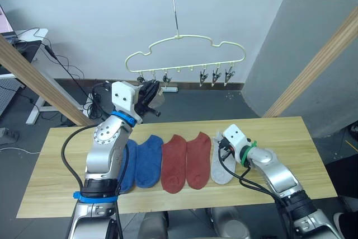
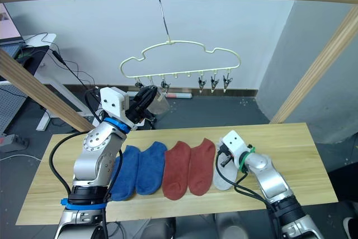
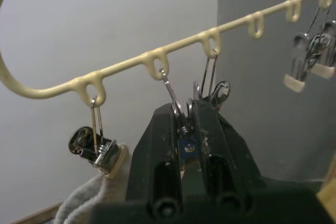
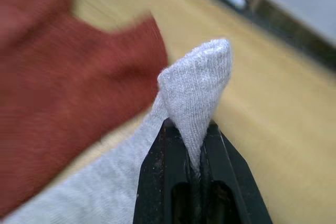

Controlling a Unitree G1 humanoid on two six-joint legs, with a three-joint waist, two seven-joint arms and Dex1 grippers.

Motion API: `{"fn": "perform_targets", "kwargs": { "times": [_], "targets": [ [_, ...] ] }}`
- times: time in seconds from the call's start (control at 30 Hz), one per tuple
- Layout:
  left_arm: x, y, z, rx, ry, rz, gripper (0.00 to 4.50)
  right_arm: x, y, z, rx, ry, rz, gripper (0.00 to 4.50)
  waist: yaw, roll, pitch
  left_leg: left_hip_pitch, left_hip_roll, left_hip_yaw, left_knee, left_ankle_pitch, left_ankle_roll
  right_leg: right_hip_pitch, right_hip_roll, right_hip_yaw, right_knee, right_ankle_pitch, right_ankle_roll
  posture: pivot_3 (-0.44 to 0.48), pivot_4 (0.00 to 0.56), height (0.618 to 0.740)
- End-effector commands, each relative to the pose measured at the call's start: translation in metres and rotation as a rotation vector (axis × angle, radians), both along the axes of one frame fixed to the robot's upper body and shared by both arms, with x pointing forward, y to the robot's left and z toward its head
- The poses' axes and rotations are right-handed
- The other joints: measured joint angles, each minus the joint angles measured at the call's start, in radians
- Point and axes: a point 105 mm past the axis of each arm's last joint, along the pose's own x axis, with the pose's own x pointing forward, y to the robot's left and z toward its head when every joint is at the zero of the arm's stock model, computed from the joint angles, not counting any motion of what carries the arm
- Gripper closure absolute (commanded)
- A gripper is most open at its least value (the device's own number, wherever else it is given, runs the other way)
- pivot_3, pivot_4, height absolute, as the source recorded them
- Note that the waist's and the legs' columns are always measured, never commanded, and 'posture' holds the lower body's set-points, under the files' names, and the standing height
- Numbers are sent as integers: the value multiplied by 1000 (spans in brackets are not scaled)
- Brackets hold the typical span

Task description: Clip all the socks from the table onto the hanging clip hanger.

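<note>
Right jaws (image 4: 195,153) pinch grey sock (image 4: 197,85) on table (image 1: 291,138); left jaws (image 3: 190,129) seemingly squeeze a clip (image 3: 178,109)

five socks (image 1: 178,163) flat on table (image 1: 291,138), hanger (image 1: 184,54) hanging

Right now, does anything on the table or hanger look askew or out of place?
Nothing damaged. The clip hanger hangs tilted, low on the robot's left, where the left gripper pinches a clip. The right gripper has bunched the grey sock's edge.

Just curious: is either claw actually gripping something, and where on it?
Right gripper pinches the grey sock by a pulled-up fold at one end. Left gripper is clamped on a metal clip.
</note>
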Motion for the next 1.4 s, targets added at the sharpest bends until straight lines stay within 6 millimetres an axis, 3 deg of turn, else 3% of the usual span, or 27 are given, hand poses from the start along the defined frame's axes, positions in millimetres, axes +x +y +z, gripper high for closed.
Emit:
{"fn": "perform_targets", "kwargs": {
  "times": [0.03,0.13,0.27,0.53,0.73,1.4],
  "targets": [
    [-7,-2,21,-18,-45,-46,4382,-2,35,49,-4,-125,210,4500,-1,0,1,0,0,0,0,0,0,0,0,0,0,-1,2,-224,246,730],
    [-8,-4,23,-32,-29,-62,4382,6,63,69,-1,-166,301,4500,1,0,1,0,1,-1,0,0,0,0,2,-1,0,-1,2,-224,244,730],
    [-11,-10,23,-42,-9,-90,4382,21,97,80,11,-191,360,4500,1,-1,1,-1,1,-1,0,0,0,0,2,-1,0,1,-2,-219,240,730],
    [-14,-11,20,-47,22,-110,4382,36,141,94,48,-226,417,4500,4,-1,1,-3,0,-1,0,0,0,-2,-1,-1,-1,1,-2,-216,232,730],
    [-14,-10,17,-42,35,-110,4382,38,152,107,94,-260,417,4500,3,-1,1,-3,0,-1,0,0,0,-3,-1,-1,0,1,-3,-220,231,730],
    [-11,-1,10,-34,44,-74,4382,41,145,112,120,-279,369,4500,0,-1,1,-3,1,-1,0,0,0,-3,-1,-1,0,1,-3,-231,231,730]
  ]
}}
